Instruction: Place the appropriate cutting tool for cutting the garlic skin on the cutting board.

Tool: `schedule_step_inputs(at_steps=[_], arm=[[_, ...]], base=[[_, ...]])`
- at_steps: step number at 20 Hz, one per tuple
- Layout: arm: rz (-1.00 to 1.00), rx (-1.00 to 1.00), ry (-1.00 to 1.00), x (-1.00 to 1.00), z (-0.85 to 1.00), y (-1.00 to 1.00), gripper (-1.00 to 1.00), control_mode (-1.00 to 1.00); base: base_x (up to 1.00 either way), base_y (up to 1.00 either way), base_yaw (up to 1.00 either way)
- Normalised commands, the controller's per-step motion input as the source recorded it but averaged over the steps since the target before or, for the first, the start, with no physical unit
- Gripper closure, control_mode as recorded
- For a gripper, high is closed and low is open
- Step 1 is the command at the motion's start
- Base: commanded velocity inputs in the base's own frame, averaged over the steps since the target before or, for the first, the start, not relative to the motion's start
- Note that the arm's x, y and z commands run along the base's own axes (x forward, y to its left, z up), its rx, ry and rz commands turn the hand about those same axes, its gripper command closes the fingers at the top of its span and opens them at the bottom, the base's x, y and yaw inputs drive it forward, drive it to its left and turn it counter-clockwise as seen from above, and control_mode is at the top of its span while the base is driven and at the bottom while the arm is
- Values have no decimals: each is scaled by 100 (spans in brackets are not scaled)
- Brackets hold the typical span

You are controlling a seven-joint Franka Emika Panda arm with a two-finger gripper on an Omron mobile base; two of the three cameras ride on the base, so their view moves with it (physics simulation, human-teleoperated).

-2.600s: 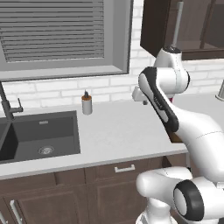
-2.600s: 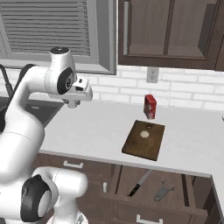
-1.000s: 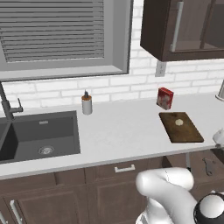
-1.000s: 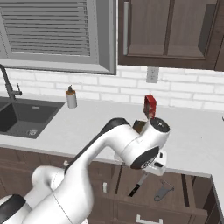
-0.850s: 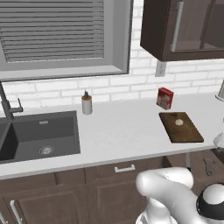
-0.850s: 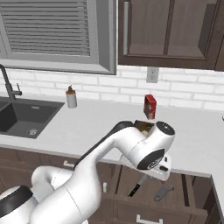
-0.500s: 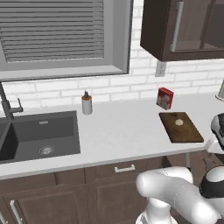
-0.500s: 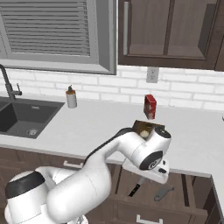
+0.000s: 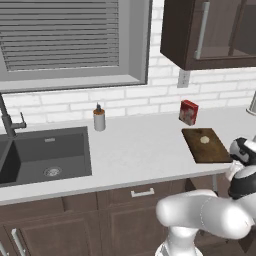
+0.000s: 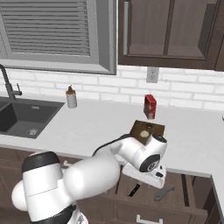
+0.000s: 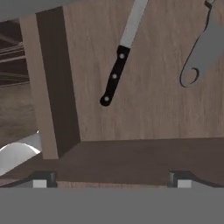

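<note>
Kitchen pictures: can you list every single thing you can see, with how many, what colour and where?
cutting board: one, dark brown, on the counter right of the sink.
garlic: one, off-white, on the cutting board.
box: one, red and white, behind the board by the wall.
bottle: one, pale with a dark top, near the sink.
sink: one, dark grey, left end of the counter.
faucet: one, dark, behind the sink.
knife: one, black handle, silver blade, in the open drawer.
grey tool: one, in the drawer beside the knife.
gripper: one, dark fingertips, open, above the drawer.
</note>
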Motion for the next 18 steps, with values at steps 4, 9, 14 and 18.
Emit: schedule_step_inputs(at_steps=[4,9,14,18], arm=[[4,0,9,0,-52,16,-100,-100],[5,0,6,-2,-52,8,-100,-100],[5,0,4,-41,-25,20,-100,-100],[1,0,13,-70,0,26,-100,-100]], base=[[0,0,0],[0,0,0],[0,0,0],[0,0,0]])
